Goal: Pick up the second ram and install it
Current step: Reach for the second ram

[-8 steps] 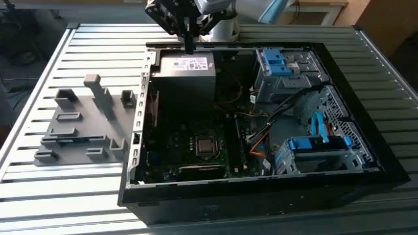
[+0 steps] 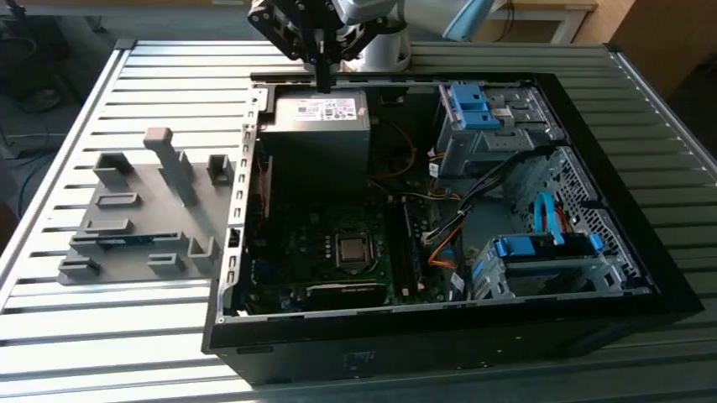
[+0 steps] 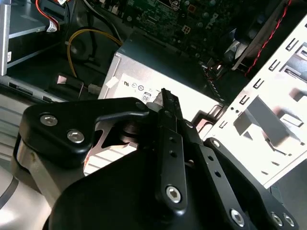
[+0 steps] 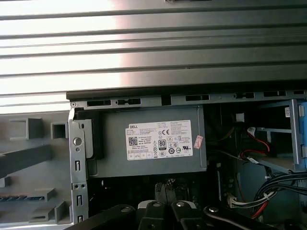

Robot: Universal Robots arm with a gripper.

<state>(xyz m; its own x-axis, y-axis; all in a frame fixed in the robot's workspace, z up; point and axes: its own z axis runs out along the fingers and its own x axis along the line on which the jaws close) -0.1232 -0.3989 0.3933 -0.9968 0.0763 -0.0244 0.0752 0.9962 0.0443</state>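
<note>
Slatted metal table point(image 2: 112, 336) carries a desktop computer case point(image 2: 448, 340) lying open on its side, and on the exterior view's left of it, just beside its wall, a grey slotted holder point(image 2: 168, 172). The second ram point(image 2: 123, 241), a thin blue-green stick, lies flat in a slot of that holder (the first wrist view shows it as a blue strip at point(image 4: 21, 197)). The gripper point(image 2: 324, 82) hangs over the far edge of the labelled power supply point(image 2: 319, 117) inside the case, well apart from the stick. Its fingers point(image 3: 165, 103) are pressed together to a single narrow tip with nothing between them. Nearer the camera in the exterior view, the motherboard point(image 2: 302, 269) lies bare, with the processor socket point(image 2: 353, 249) at its middle
</note>
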